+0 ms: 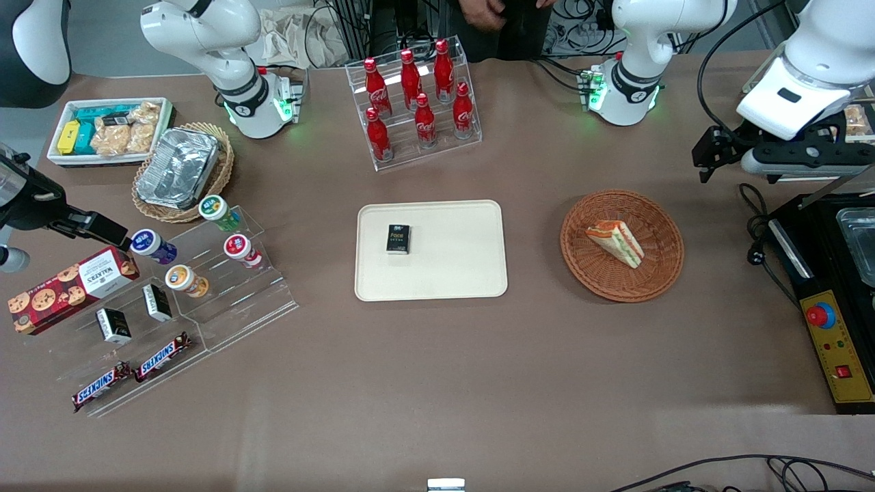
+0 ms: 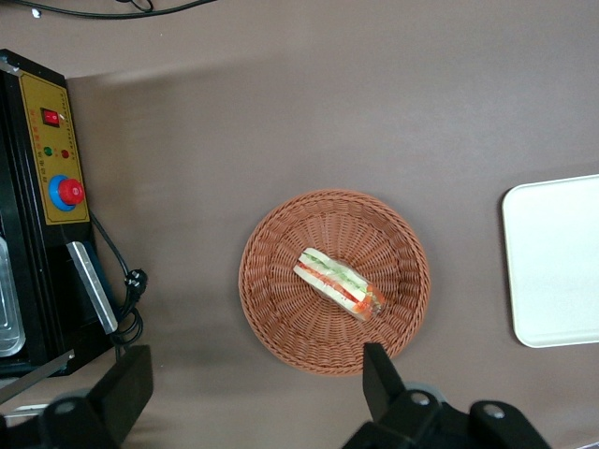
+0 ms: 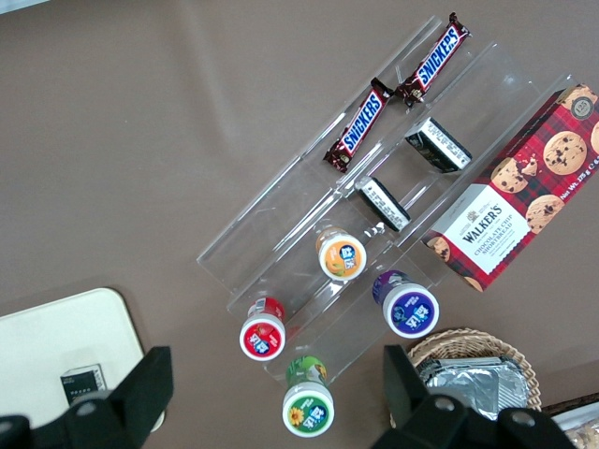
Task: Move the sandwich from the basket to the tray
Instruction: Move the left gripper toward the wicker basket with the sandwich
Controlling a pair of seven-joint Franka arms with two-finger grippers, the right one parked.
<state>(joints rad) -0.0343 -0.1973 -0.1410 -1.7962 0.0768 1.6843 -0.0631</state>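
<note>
The sandwich (image 1: pixel 615 242) (image 2: pixel 340 284) lies on its side in the round reddish-brown basket (image 1: pixel 656 273) (image 2: pixel 290 318), its red, orange and green filling showing along the cut edge. The cream tray (image 1: pixel 451 266) (image 2: pixel 552 262) sits beside the basket toward the parked arm's end, with a small black box (image 1: pixel 398 239) on it. My left gripper (image 1: pixel 711 158) (image 2: pixel 253 385) hangs high over the table, farther from the front camera than the basket and toward the working arm's end. It is open, its fingers (image 2: pixel 382 374) wide apart and holding nothing.
A black machine with a red button (image 1: pixel 830 301) (image 2: pixel 47 206) and its cable stands at the working arm's end. A rack of red cola bottles (image 1: pixel 417 102) is farther back than the tray. An acrylic snack stand (image 1: pixel 171 294), a foil container in a tan basket (image 1: pixel 181 171) and a white bin (image 1: pixel 109 130) fill the parked arm's end.
</note>
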